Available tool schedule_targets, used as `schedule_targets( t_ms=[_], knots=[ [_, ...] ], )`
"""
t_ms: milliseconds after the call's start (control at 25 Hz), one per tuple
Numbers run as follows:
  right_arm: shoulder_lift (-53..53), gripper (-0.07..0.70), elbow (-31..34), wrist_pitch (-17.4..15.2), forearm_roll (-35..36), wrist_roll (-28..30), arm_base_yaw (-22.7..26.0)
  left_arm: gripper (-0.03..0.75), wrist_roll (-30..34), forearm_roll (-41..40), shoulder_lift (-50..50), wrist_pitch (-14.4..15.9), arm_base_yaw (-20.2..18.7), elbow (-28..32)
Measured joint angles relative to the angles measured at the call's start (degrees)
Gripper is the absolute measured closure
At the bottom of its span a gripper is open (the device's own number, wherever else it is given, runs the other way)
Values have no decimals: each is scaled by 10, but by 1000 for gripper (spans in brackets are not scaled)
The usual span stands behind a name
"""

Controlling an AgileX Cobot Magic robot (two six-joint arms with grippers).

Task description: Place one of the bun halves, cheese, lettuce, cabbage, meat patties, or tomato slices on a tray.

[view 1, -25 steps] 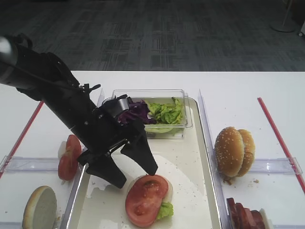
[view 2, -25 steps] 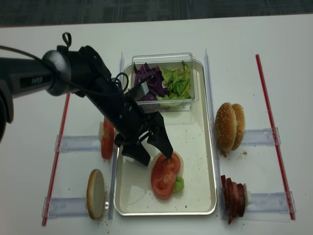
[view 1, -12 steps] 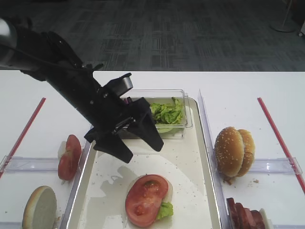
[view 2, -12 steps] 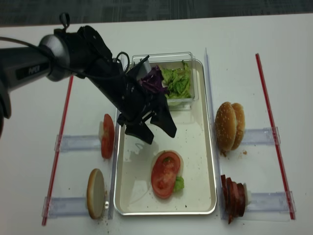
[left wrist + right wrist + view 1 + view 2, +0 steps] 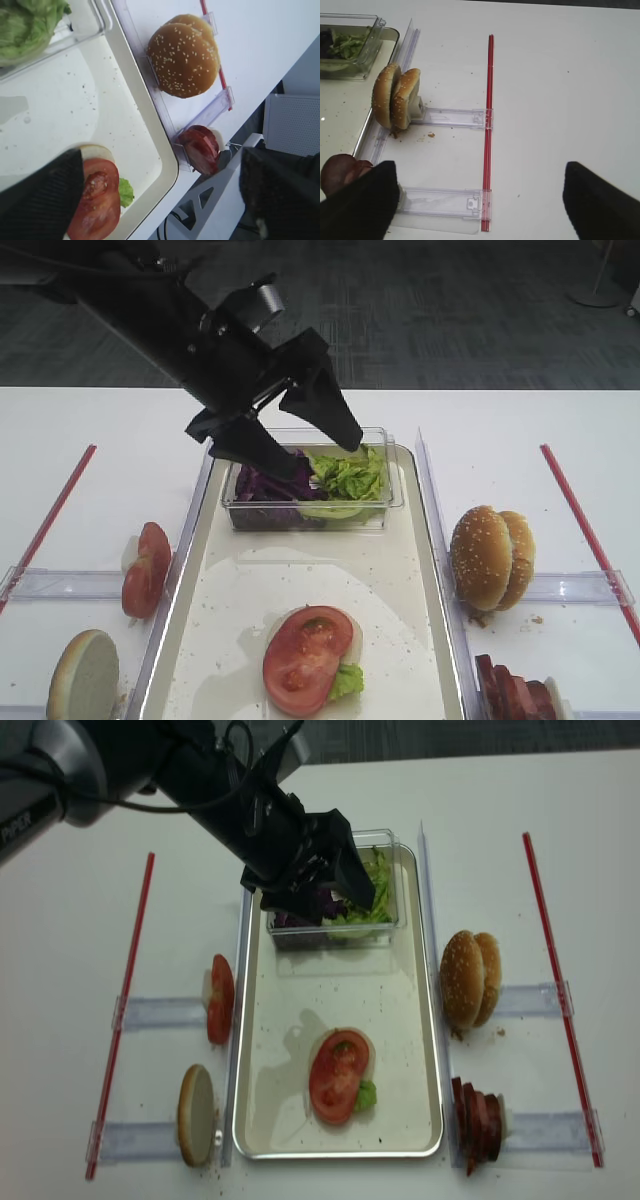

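Up goes the left gripper [image 5: 318,885] — a second ago it stood low over the tomato slice [image 5: 338,1076] in the tray [image 5: 420,1050], and now it hangs empty over the clear plastic box [image 5: 392,920] at the tray's upper end, jaws spread wide, nothing between them. That slice lies on the tray's lower middle on a pale bun half [image 5: 352,638], a scrap of lettuce [image 5: 366,1096] peeking out at its lower right. White lettering on the arm in the upper left of the realsense view reads roughly "PIPER", though it is cut by the frame edge. Open floor lies in the tray between the box and the stack. Left of the tray, upright tomato slices [image 5: 145,569] stand in a clear holder [image 5: 60,584], with a single bun half [image 5: 84,677] below them, partly cropped in the high view. On the right, two seeded bun halves [image 5: 491,556] stand on edge, and the meat patties [image 5: 478,1124] sit at lower right, cut off by the high view's bottom edge. Red strips [image 5: 548,945] bound both sides. Purple cabbage [image 5: 262,486] in the box is partly hidden behind the gripper. From its wrist camera the right gripper [image 5: 480,202] shows two dark fingers [image 5: 362,202] set far apart, over bare table.
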State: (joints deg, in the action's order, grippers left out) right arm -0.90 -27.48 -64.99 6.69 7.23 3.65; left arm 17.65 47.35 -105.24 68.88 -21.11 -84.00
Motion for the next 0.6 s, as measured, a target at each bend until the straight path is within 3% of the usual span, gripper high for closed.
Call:
schedule_targets(
  t_ms=[200, 600],
  knots=[
    [0, -45, 0, 0, 0, 0, 0, 134, -36, -65, 15, 4, 0, -10],
    [0, -45, 0, 0, 0, 0, 0, 134, -141, -347, 16, 9, 0, -10]
  ],
)
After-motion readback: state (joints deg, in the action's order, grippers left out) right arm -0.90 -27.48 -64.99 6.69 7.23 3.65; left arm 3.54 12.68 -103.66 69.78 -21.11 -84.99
